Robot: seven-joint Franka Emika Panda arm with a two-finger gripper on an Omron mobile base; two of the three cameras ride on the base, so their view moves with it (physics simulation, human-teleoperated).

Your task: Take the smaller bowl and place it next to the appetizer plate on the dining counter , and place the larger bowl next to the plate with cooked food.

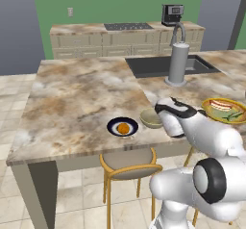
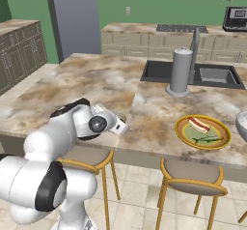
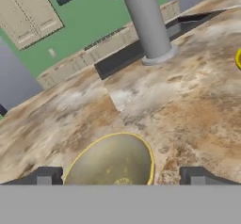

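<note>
The smaller bowl (image 1: 151, 118), plain tan, stands upright on the dining counter (image 1: 81, 98) just right of the appetizer plate (image 1: 122, 127), a white plate with a dark rim and an orange morsel. My gripper (image 1: 159, 113) hovers right over the bowl's right side. In the hand view the bowl (image 3: 113, 162) lies between the two wide-apart fingertips (image 3: 44, 176), with a gap on each side, so the gripper (image 3: 121, 177) is open. The plate with cooked food (image 1: 225, 109) sits further right. The larger bowl (image 2: 242, 125), grey-white, peeks in at the right edge.
A dark sink (image 1: 163, 65) and a tall grey tap (image 1: 178, 62) sit at the island's far side. Stools with orange frames (image 1: 129, 168) stand under the near edge. A wall counter with a cooktop (image 1: 127, 27) runs along the back.
</note>
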